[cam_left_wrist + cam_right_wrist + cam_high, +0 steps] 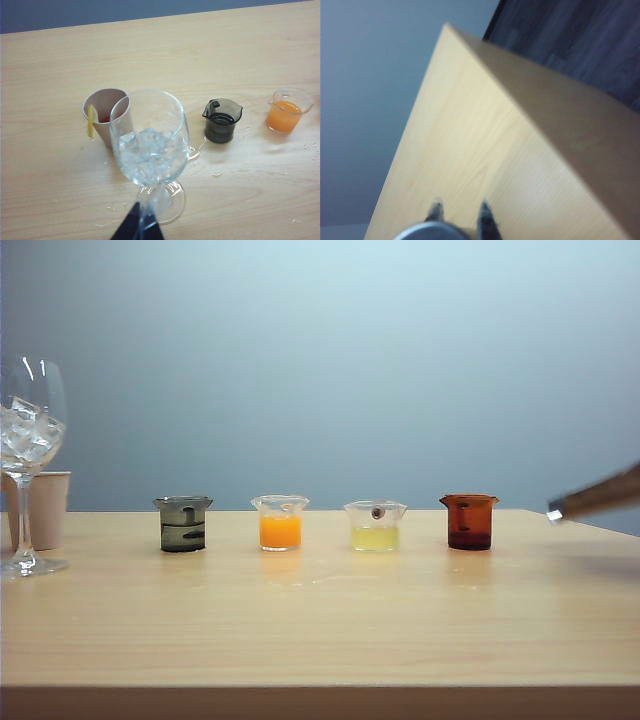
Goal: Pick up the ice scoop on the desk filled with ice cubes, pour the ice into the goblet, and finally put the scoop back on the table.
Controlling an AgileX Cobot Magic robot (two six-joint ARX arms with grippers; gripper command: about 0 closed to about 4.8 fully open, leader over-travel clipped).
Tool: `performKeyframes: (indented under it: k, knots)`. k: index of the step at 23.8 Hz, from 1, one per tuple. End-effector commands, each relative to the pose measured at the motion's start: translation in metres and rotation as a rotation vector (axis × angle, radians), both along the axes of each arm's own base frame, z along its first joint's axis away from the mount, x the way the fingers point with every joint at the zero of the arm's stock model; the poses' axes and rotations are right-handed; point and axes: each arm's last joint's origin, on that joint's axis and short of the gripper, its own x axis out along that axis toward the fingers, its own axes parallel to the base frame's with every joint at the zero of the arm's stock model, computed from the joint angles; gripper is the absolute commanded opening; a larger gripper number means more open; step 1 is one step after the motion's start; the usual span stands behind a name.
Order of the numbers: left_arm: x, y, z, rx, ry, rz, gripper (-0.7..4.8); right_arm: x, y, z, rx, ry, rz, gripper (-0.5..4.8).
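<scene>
Steel ice scoop [427,231] clenched in right claw [461,212], left claw [141,226] empty

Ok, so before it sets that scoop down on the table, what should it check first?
1. Ice cubes in the goblet: ok.
2. Goblet upright, left gripper clear of its stem: ok.
3. Ice scoop handle in the right gripper, above the desk: ok.
4. Scoop emptied: cannot tell, bowl out of view.
5. Bare desk right of the brown beaker: ok.
6. Dry surface: not ok, water drops beside the goblet.
</scene>
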Motion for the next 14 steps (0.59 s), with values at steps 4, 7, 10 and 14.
performKeyframes:
  k: [4,7,10,14]
  knots:
    - [0.0,0.0,0.003,0.001,-0.016,-0.008,0.04,0.04,-0.018,-0.028,-0.019,-0.15,0.082,-0.09]
    - [0.0,0.0,0.003,0.005,-0.015,0.002,0.04,0.058,-0.022,-0.044,0.008,-0.134,0.133,-0.09]
    - [0.0,0.0,0.003,0.004,-0.016,-0.001,0.04,0.06,-0.021,-0.048,-0.051,-0.131,0.131,-0.09]
    - [0.0,0.0,0.003,0.005,-0.015,0.002,0.04,0.06,-0.021,-0.048,-0.108,-0.138,0.148,0.5]
